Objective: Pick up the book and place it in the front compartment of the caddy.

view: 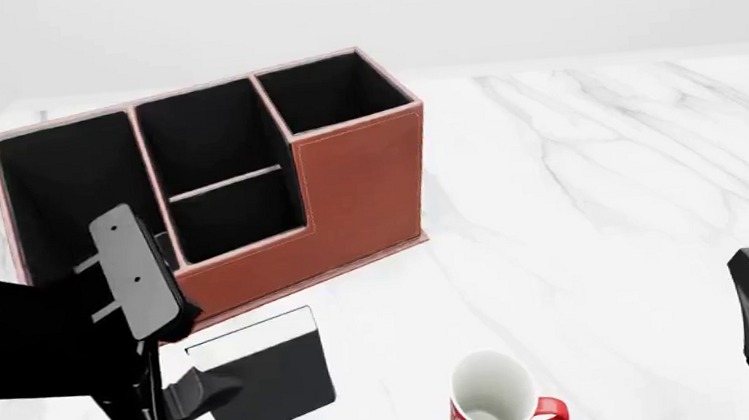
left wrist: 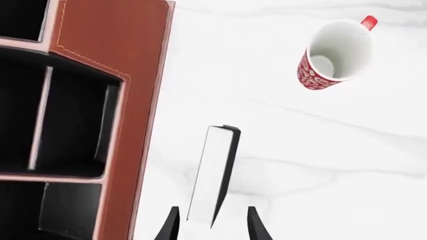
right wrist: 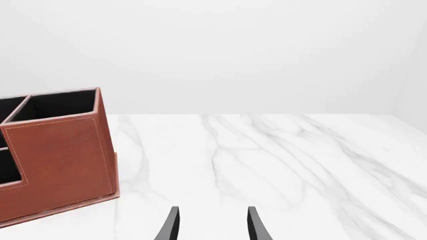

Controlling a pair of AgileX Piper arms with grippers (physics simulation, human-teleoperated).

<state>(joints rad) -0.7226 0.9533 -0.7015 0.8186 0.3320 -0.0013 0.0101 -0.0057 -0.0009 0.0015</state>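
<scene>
Book [left wrist: 212,172] stood upright between the spread fingers of the left end effector [left wrist: 212,227], not gripped yet; right one sat far off.

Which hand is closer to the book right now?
Left. The left hand straddles the standing book, fingers on either side. The right hand hangs far off over bare table.

White marble table [view: 612,171]: caddy [view: 346,197], mug [view: 497,406].
</scene>
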